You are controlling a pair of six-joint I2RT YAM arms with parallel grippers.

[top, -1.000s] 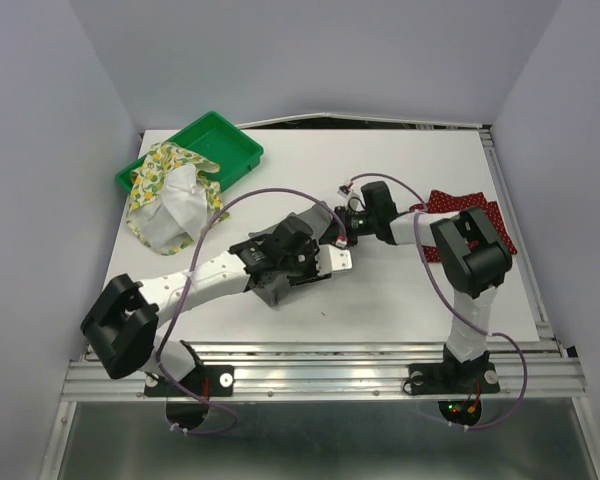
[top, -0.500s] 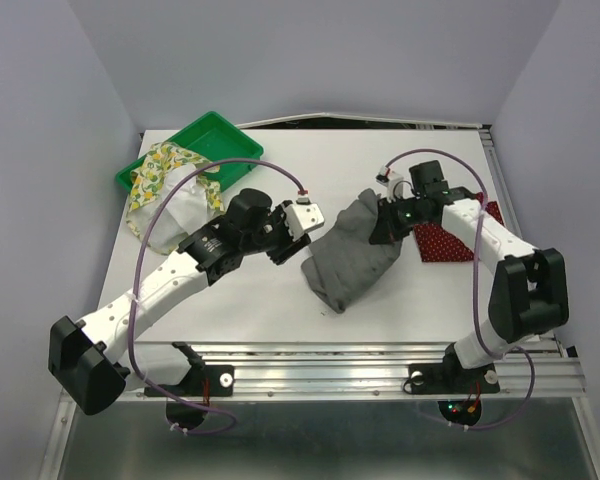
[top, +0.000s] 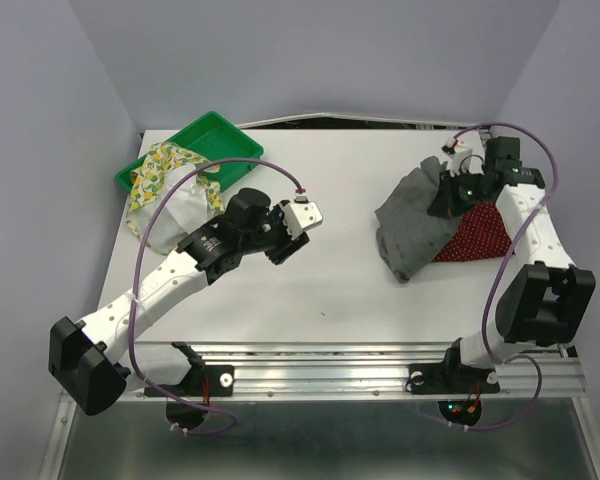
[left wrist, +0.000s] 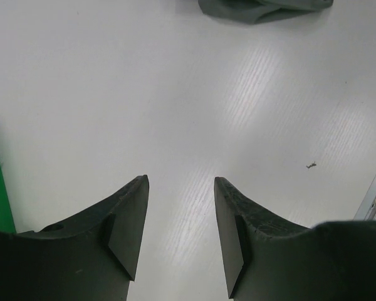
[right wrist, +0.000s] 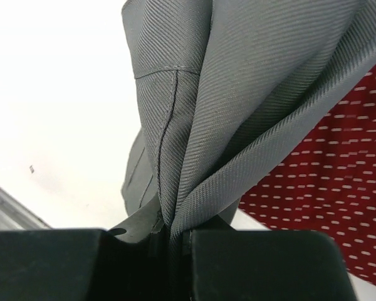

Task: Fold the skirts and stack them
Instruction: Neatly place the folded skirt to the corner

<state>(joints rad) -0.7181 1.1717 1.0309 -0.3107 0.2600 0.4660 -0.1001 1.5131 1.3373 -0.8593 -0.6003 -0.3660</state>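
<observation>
The grey skirt [top: 412,228] has travelled from the middle of the bench [top: 320,290] to its right side in the last half second, carried there by the right arm. The left arm has stayed where it was.

At the far left corner the green tray [top: 235,140] sits with the lemon-print skirt [top: 170,200] spilling out of it over the near edge, crumpled and not yet folded. It looks to be the last one waiting its turn.

The left hand [left wrist: 180,182] hovers over bare bench left of centre. Its fingers are spread with nothing between them, so it is released and free, probably to go for the lemon skirt.

Further right, the grey skirt hangs in a bunch. Its lower end trails on the bench and its upper end is lifted over the dark red dotted skirt [top: 477,238], which lies flat by the right edge as the bottom of the stack. The right hand [right wrist: 171,241] is clenched on a gathered fold of the grey cloth, as its wrist view shows, with the red skirt just beneath. Holding it high likely lets the cloth drape onto the red one. It seems only partly over it and still needs laying down square.
</observation>
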